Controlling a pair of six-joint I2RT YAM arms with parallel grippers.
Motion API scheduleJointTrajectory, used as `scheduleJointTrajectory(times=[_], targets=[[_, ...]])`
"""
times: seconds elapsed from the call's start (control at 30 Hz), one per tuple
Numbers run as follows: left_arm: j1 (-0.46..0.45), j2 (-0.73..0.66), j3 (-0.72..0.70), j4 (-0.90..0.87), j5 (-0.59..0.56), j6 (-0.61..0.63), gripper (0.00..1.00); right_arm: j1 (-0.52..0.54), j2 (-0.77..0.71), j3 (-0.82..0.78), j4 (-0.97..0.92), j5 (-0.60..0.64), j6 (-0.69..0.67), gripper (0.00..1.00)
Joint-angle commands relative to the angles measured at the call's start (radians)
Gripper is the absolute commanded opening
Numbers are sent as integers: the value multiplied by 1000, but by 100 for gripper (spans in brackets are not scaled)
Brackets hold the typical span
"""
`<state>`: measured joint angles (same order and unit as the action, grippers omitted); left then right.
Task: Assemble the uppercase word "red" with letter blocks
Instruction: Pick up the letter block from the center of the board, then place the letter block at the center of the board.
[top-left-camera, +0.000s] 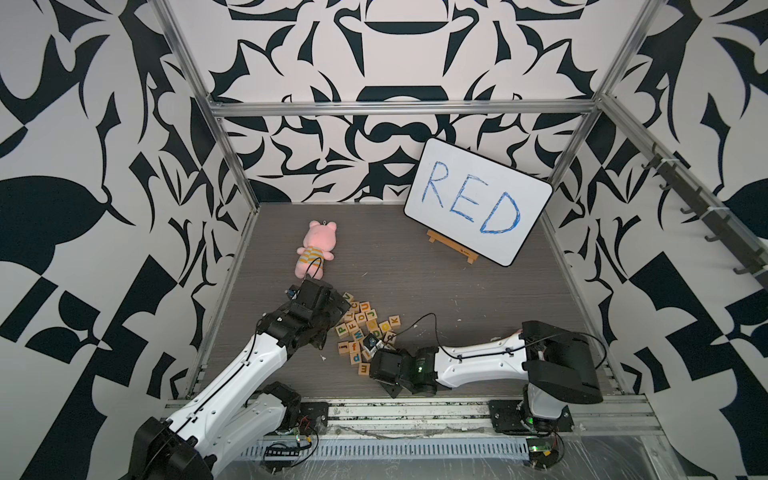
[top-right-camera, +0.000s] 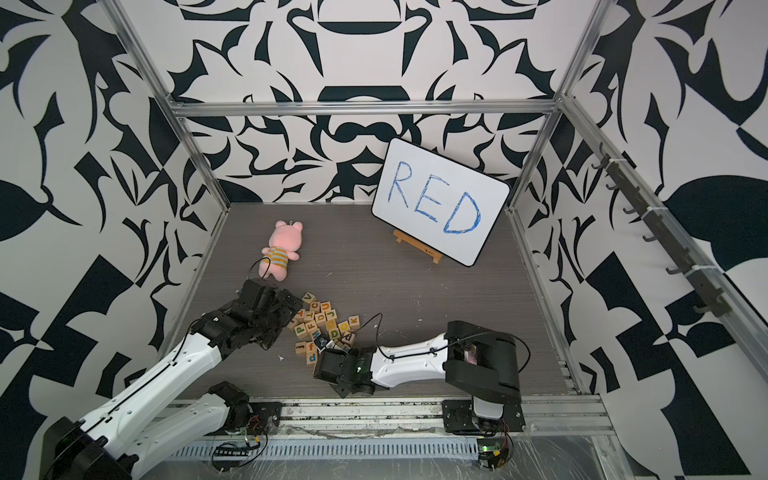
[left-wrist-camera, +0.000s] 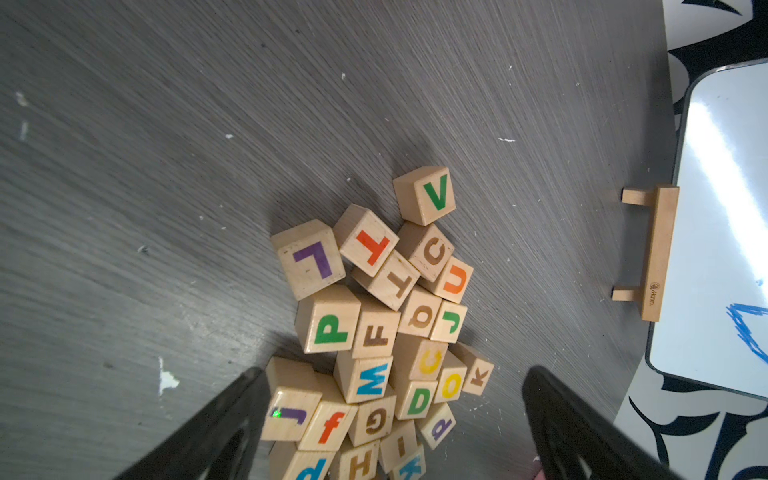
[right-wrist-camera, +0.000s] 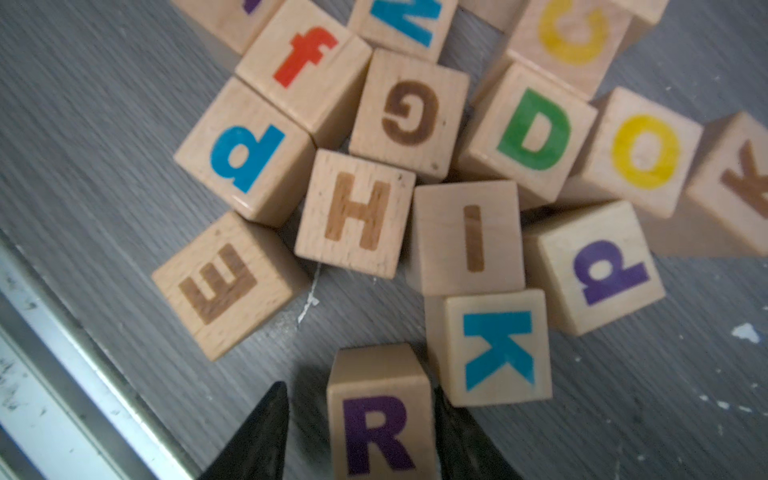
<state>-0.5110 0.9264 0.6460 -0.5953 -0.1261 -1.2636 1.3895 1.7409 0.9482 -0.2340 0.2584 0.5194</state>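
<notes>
Nearest: right gripper (right-wrist-camera: 361, 390) at pile's near edge. Fingers sit either side of purple R block (right-wrist-camera: 378, 415), one touching it, gap showing at the other; jaws apart, not clamped. Brown E block (right-wrist-camera: 220, 282) loose just off pile's near end. Pile (top-left-camera: 365, 328) itself a jumble of letter blocks on table (top-left-camera: 457, 291), no word laid out. Green D block (right-wrist-camera: 534, 131) inside pile, beside yellow O. Left gripper (left-wrist-camera: 397, 370) over pile's left side, spread wide, holding nothing. Beyond pile, plush (top-left-camera: 316, 249). Farthest behind pile, off right, board (top-left-camera: 478, 199) reading RED.
</notes>
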Motion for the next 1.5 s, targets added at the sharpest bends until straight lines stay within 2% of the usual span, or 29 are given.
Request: scheduleJointTrajectory(times=[0.0,0.1,0.2,0.27,0.33,0.5,0.8,0.97,1.2,1.33,1.47], targets=[[-3,5,-15,-4,0,-7,100,5,3,43,-5,36,-5,52],[-3,6,-18,-1,2,-8,100,5,4,42,-8,41,-4,42],[-3,12,-19,3,3,-8,100,5,1,43,-12,40,-2,28],[-3,18,-18,7,6,-10,100,5,-6,40,-19,43,3,25],[-3,25,-15,13,6,-9,100,5,-16,31,-21,45,8,13],[-3,48,3,12,8,-8,99,6,-61,9,-25,30,24,0],[-3,45,17,14,2,-9,100,6,-260,-46,-108,51,74,0],[-3,29,13,20,-2,-15,100,7,-384,-49,-205,109,122,0],[-3,19,4,33,-18,-22,100,-13,-512,-10,-328,288,131,0],[-3,13,-5,41,-43,-36,98,-151,-530,54,-410,256,150,0],[-3,-4,-23,61,-58,-56,98,-339,-532,68,-364,162,156,0]])
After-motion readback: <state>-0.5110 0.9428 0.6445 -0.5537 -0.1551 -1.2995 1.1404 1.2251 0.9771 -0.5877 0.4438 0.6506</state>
